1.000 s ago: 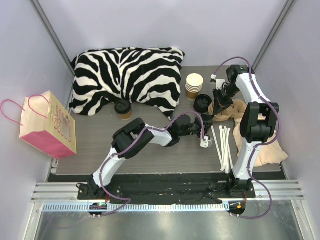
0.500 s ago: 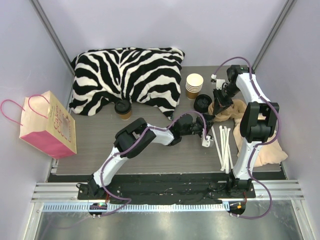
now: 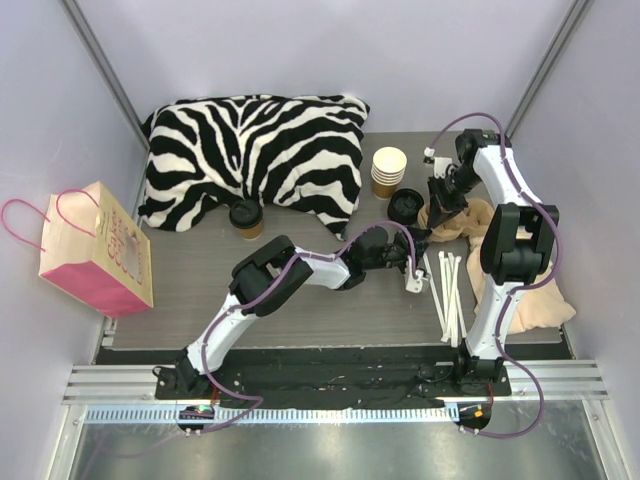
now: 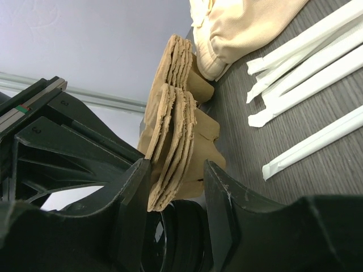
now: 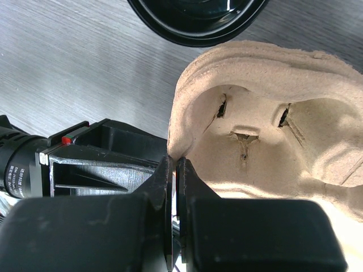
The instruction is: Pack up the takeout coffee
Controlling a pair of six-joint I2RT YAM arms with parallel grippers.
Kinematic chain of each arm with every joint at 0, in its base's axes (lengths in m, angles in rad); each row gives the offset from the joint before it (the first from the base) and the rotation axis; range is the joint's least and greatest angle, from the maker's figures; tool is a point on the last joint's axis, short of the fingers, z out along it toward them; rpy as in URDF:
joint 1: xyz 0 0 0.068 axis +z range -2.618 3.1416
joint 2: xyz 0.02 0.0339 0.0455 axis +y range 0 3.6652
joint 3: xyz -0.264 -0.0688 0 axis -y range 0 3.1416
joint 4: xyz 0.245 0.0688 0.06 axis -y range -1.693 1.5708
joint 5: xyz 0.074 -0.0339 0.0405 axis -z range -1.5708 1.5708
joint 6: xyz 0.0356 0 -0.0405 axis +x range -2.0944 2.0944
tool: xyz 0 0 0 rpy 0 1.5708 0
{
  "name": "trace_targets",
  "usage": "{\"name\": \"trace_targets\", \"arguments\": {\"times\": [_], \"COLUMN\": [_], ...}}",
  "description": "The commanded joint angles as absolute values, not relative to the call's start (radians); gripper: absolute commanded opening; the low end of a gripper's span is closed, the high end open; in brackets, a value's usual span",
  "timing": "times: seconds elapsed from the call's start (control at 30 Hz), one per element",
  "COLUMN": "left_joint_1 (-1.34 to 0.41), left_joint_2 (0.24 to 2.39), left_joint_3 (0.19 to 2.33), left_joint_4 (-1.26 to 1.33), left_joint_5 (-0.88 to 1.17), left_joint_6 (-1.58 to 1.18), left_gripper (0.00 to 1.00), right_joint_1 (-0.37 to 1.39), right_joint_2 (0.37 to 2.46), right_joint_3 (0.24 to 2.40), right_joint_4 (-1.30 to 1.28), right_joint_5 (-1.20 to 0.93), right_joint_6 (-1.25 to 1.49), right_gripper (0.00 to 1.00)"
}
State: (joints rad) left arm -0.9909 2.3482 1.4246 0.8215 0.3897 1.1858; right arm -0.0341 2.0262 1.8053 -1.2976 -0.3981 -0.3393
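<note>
The takeout coffee (image 3: pixel 246 218), a small brown cup with a black lid, stands by the front edge of the zebra pillow, away from both grippers. My left gripper (image 3: pixel 412 262) (image 4: pixel 176 170) is open, its jaws straddling the edge of a stack of brown pulp cup carriers (image 4: pixel 181 130). One finger touches the stack and the other stands a little off it. My right gripper (image 3: pixel 437 208) (image 5: pixel 176 161) is shut on the rim of the top cup carrier (image 5: pixel 255 141).
Black lids (image 3: pixel 405 205) (image 5: pixel 198 17) lie beside the carriers. A stack of lidless paper cups (image 3: pixel 389 172) stands behind them. Wrapped straws (image 3: pixel 447 285) (image 4: pixel 306 73) lie to the right, beside a beige cloth (image 3: pixel 530 300). A zebra pillow (image 3: pixel 255 150) fills the back; a pink paper bag (image 3: pixel 98 250) stands at the left.
My left gripper has crept slightly towards the carriers and its jaws have narrowed a little. The right gripper keeps its hold in the same place.
</note>
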Motion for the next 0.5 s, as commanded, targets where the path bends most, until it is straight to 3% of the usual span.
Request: {"name": "trace_targets", "arguments": {"times": [0.0, 0.47], "left_joint_1": [-0.994, -0.979], "left_joint_2": [2.367, 2.381], "left_joint_3": [1.473, 1.456], "left_joint_4": [0.824, 0.79], "left_joint_5": [0.383, 0.38], "left_joint_6": [1.175, 1.172], "left_gripper": [0.46, 0.43], "right_joint_1": [-0.031, -0.034], "right_joint_2": [2.025, 2.025], "right_joint_3": [1.838, 1.855], "right_joint_4": [-1.348, -1.365], "right_joint_5": [-0.437, -0.434], "right_joint_6": [-0.331, -0.342], "right_gripper": [0.01, 0.01]}}
